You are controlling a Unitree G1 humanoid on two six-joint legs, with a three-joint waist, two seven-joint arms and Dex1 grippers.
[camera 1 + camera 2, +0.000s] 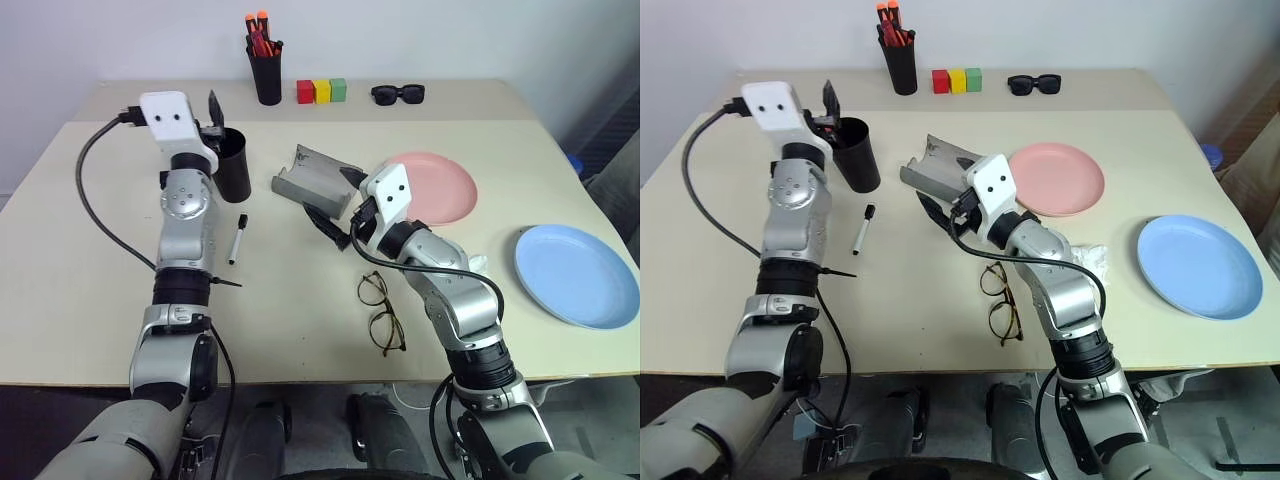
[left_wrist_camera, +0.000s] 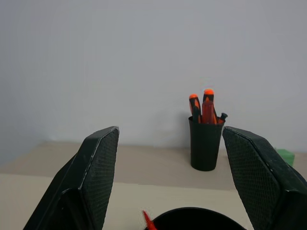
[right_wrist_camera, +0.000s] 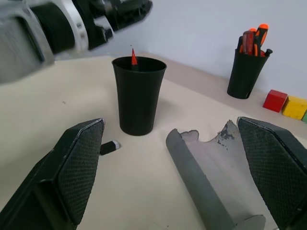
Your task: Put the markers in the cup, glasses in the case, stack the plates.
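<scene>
One marker in, the rest still to do.
Left hand spread and empty just above the cup, a red marker poking from it; right hand spread before the open case. White marker beside the cup; glasses and pink plate, blue plate lie apart on the counter.

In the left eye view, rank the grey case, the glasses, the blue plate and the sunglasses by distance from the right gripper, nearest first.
From the right gripper:
1. Grey case, just beyond it.
2. Glasses, nearer the robot.
3. Sunglasses, at the far edge.
4. Blue plate, far right.
</scene>
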